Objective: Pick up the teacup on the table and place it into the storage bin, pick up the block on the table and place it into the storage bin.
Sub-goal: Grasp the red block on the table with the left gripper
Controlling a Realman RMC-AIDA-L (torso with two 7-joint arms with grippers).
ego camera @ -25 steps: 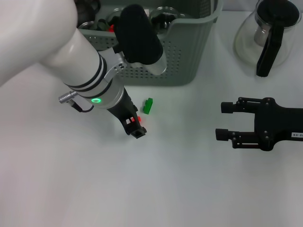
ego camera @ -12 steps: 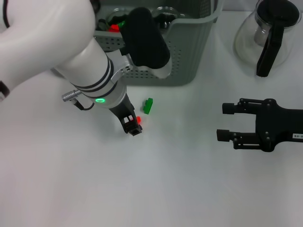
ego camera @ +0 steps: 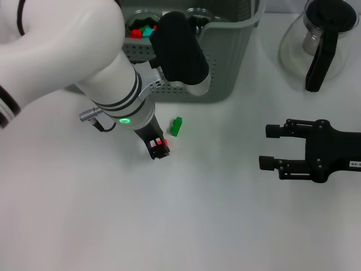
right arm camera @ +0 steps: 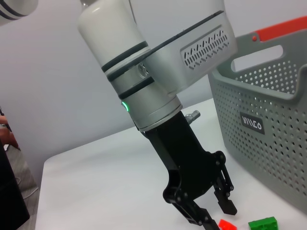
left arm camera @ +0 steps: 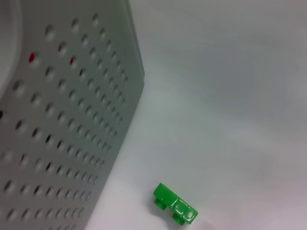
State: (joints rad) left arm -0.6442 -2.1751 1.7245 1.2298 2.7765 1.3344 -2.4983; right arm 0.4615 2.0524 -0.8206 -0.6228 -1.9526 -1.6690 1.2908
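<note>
- Creeping toward the bin over the last second, the left arm has carried its left tool [ego camera: 158, 151] a little up the desk [ego camera: 214, 220]. The tool hangs low over the surface, just left of the blocks.
- The right wrist view shows this tool about half open, fingers closing and holding nothing. It has narrowed in that second, so a grasp has begun.
- A small red piece [ego camera: 166, 148] lies at the fingertips, and the shift has brought the tips closer around it. I cannot tell whether a finger touches it.
- The green block [ego camera: 176, 126] lies on the desk just right of the red piece and in front of the bin wall. It has not moved.
- The bin [ego camera: 225, 68] stands behind. As the arm shifted, more of its inside came into sight: red and teal bits and glass rims. No teacup shows on the desk, so that half looks done, though I cannot pick the cup out inside.
- The block step is therefore the one in hand, at the grasping stage.
- The right tool [ego camera: 265, 146] sits parked on the right, released and empty, barely changed.
</note>
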